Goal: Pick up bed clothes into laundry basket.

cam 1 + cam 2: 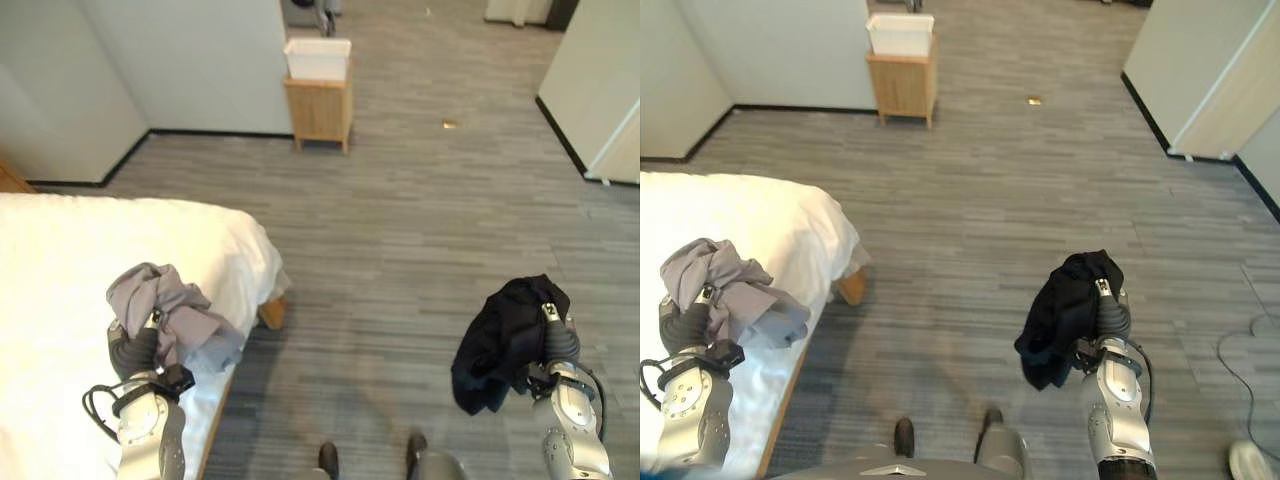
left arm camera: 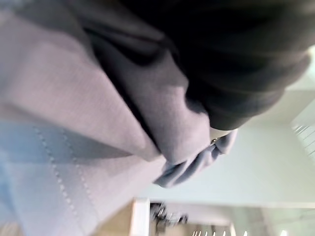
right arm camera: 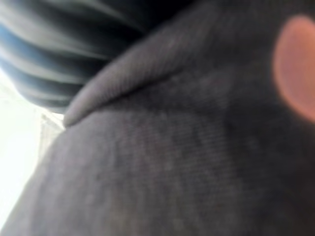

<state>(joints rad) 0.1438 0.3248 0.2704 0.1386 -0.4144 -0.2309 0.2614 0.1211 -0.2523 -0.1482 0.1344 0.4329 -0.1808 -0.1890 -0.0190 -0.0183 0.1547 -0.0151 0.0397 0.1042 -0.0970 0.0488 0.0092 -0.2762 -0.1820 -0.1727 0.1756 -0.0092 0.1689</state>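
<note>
Grey crumpled garment (image 1: 165, 305) bunched over left hand (image 1: 135, 345), black one (image 1: 505, 335) over right hand (image 1: 560, 345); grips unseen.

Silver-grey arms w/ dark ribbed wrist covers; left hand (image 1: 135, 350), right hand (image 1: 560, 345) same build.

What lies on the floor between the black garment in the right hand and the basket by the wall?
Bare grey floor, in the left eye view, from the black garment to the laundry basket; one small scrap lies off to the side.

Two garments: one grey (image 1: 165, 312), one black (image 1: 505, 335). One bed (image 1: 70, 260). One white basket (image 1: 318, 58) on one wooden stand (image 1: 318, 112). Two hands (image 1: 135, 345) (image 1: 560, 345).
</note>
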